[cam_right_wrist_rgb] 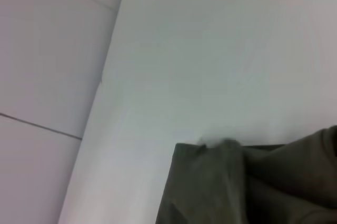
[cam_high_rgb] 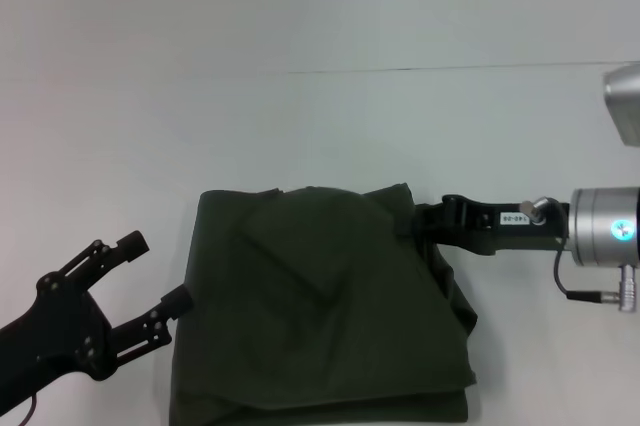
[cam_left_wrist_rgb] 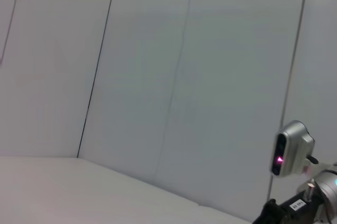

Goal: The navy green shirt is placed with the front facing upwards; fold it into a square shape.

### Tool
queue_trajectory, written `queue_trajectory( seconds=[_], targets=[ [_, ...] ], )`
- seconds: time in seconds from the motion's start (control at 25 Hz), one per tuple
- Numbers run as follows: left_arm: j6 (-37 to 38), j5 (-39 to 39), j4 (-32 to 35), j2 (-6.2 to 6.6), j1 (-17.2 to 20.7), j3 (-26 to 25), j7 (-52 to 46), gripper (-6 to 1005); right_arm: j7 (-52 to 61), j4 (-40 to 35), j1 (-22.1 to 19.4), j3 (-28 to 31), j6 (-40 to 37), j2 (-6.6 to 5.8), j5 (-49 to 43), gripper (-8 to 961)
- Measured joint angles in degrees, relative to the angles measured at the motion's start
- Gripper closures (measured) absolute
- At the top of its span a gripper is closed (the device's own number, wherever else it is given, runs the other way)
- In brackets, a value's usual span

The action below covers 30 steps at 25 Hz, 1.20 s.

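Observation:
The navy green shirt (cam_high_rgb: 320, 316) lies on the white table as a roughly square bundle with its plain dark olive back up, wrinkled, with layers showing along its right side. The same fabric (cam_right_wrist_rgb: 237, 182) fills a corner of the right wrist view. My right gripper (cam_high_rgb: 418, 221) is at the shirt's far right corner, shut on a pinch of the cloth, its fingertips partly hidden by the fold. My left gripper (cam_high_rgb: 158, 269) stands open just off the shirt's left edge, one fingertip close to the hem, holding nothing.
The white table (cam_high_rgb: 300, 126) runs back to a thin seam (cam_high_rgb: 450, 69). My right arm's silver wrist (cam_high_rgb: 605, 226) and its camera housing (cam_high_rgb: 625, 106) sit at the right edge. In the left wrist view there are only wall panels, the white table top and the right arm (cam_left_wrist_rgb: 295, 203).

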Motion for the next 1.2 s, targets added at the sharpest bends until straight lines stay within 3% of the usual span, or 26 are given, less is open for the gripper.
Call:
queue_trajectory(
  seconds=[0.44, 1.2],
  targets=[
    [-3.0, -0.7, -2.9, 0.0, 0.08, -0.31, 2.06, 95, -10.9, 7.11, -4.12, 1.59, -1.24, 0.01, 7.27, 909],
    [-5.23, -2.19, -7.29, 0.0, -1.02, -1.59, 5.1, 96, -24.29, 17.79, -7.71, 12.67, -4.33, -0.23, 9.87, 907]
  ],
)
